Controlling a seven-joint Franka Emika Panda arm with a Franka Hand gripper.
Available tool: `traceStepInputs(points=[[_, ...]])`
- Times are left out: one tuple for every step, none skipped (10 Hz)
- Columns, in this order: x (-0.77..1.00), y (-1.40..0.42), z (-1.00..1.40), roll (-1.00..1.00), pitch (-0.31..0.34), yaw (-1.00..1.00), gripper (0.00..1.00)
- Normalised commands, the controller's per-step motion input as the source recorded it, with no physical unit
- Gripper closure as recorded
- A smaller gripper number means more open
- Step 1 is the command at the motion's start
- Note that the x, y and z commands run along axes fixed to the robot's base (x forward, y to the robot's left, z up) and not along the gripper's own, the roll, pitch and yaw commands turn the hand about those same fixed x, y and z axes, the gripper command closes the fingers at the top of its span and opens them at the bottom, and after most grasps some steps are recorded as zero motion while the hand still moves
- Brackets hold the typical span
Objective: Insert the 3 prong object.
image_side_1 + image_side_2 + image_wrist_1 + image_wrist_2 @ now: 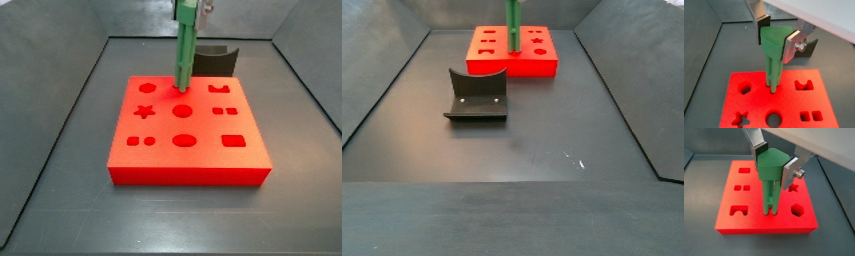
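My gripper [777,37] is shut on the wide head of the 3 prong object [773,62], a long green piece of narrow parallel rods held upright. It shows the same way in a wrist view [774,165], with the green piece [769,193] hanging below. Its lower end meets the top of the red block [791,102] at the middle hole of an outer row; I cannot tell how deep it sits. In both side views the green piece [183,50] [512,25] stands straight up from the red block [201,160] [529,66]. The gripper is almost wholly cut off there.
The red block has several shaped holes: a hexagon [745,88], an arch [804,85], a star [741,120], an oval [773,120]. A dark grey curved holder [477,97] [214,58] stands on the dark floor beside the block. Dark walls enclose the floor.
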Motion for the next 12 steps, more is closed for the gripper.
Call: traceStepInputs(points=[[0.00, 0.00, -0.20, 0.06, 0.000, 0.00, 1.00], [-0.01, 0.00, -0.20, 0.05, 0.000, 0.00, 1.00], [0.00, 0.00, -0.03, 0.00, 0.000, 0.00, 1.00], [0.00, 0.00, -0.03, 0.00, 0.000, 0.00, 1.00], [0.01, 0.00, -0.53, 0.06, 0.000, -0.08, 1.00], [0.09, 0.00, -0.87, 0.07, -0.010, -0.08, 1.00], [0.05, 0.00, -0.99, 0.08, -0.031, -0.07, 1.00], [0.13, 0.00, -0.80, 0.01, -0.034, 0.00, 1.00], [0.05, 0.00, -0.81, 0.00, -0.063, 0.00, 1.00], [0.00, 0.00, -0.87, -0.04, -0.163, 0.05, 1.00], [0.00, 0.00, -0.90, -0.03, -0.144, 0.03, 1.00], [0.00, 0.00, -0.30, 0.00, -0.004, 0.00, 1.00]])
